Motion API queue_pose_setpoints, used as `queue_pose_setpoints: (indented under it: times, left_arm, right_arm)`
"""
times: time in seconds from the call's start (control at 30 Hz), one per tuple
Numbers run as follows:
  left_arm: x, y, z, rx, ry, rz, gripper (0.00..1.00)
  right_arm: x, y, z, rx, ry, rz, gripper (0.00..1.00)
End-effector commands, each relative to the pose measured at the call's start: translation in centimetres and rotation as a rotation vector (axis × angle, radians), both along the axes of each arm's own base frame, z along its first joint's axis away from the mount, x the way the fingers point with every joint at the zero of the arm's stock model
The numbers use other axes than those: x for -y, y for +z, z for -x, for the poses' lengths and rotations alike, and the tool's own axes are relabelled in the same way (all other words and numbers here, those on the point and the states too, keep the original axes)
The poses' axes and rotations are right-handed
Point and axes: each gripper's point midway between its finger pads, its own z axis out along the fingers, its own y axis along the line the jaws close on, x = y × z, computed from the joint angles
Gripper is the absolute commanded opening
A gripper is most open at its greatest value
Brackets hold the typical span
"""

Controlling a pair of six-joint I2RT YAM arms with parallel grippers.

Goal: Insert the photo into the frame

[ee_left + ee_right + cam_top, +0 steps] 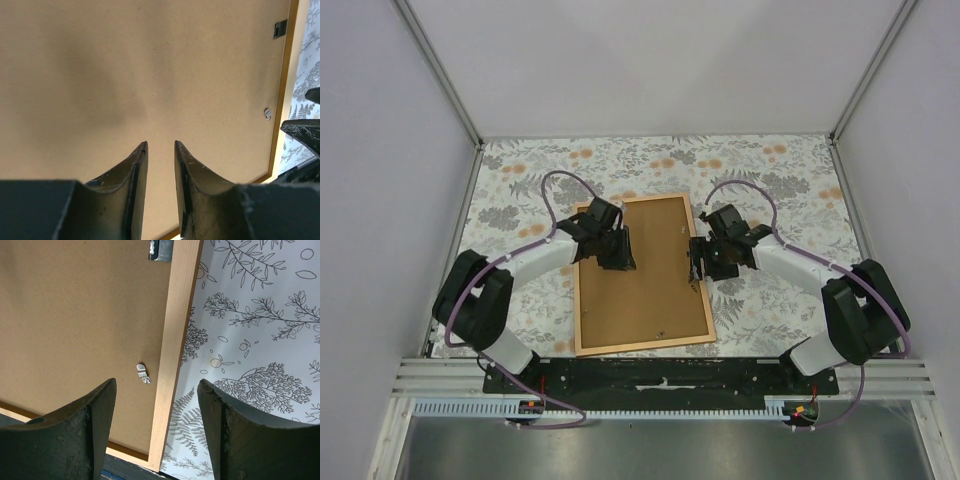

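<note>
The frame (642,345) lies face down in the middle of the table, with the brown backing board (640,275) inside it. The photo is hidden. My left gripper (618,258) hovers over the board's left part; in the left wrist view (161,144) its fingers stand a narrow gap apart with nothing between them, above the bare board (125,75). My right gripper (698,262) is at the frame's right edge. In the right wrist view (157,382) it is wide open and straddles the wooden rim (175,330), beside a small metal turn clip (143,373).
The tablecloth (770,180) has a floral and leaf print. A black hanger fitting (161,249) sits on the board near the rim. The same clip (268,114) shows by the rim in the left wrist view. White walls enclose the table on three sides.
</note>
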Motion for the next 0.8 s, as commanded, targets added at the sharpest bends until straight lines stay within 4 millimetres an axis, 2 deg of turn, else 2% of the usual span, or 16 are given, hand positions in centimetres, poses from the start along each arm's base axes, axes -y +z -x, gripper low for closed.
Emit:
queue_pose_setpoints:
  times: [0.0, 0.13, 0.33, 0.6, 0.77]
  left_arm:
    - [3.3, -1.0, 0.7, -0.037, -0.021, 0.095, 0.34]
    - [4.1, -3.0, 1.4, -0.067, -0.04, 0.052, 0.34]
    - [2.5, -5.6, 2.3, -0.103, -0.014, -0.027, 0.33]
    - [2.2, -6.1, 2.6, -0.114, -0.024, -0.04, 0.33]
    - [2.2, -6.2, 2.7, -0.117, -0.025, -0.043, 0.33]
  right_arm:
    - [-0.3, 0.3, -0.9, 0.06, -0.019, -0.017, 0.73]
    - [-0.8, -0.4, -1.2, 0.056, -0.004, -0.009, 0.72]
    - [-1.2, -1.3, 0.3, 0.042, 0.027, 0.025, 0.69]
    - [0.4, -2.7, 2.3, 0.035, 0.023, 0.095, 0.6]
    - [0.2, -3.5, 1.9, 0.036, 0.019, 0.1, 0.58]
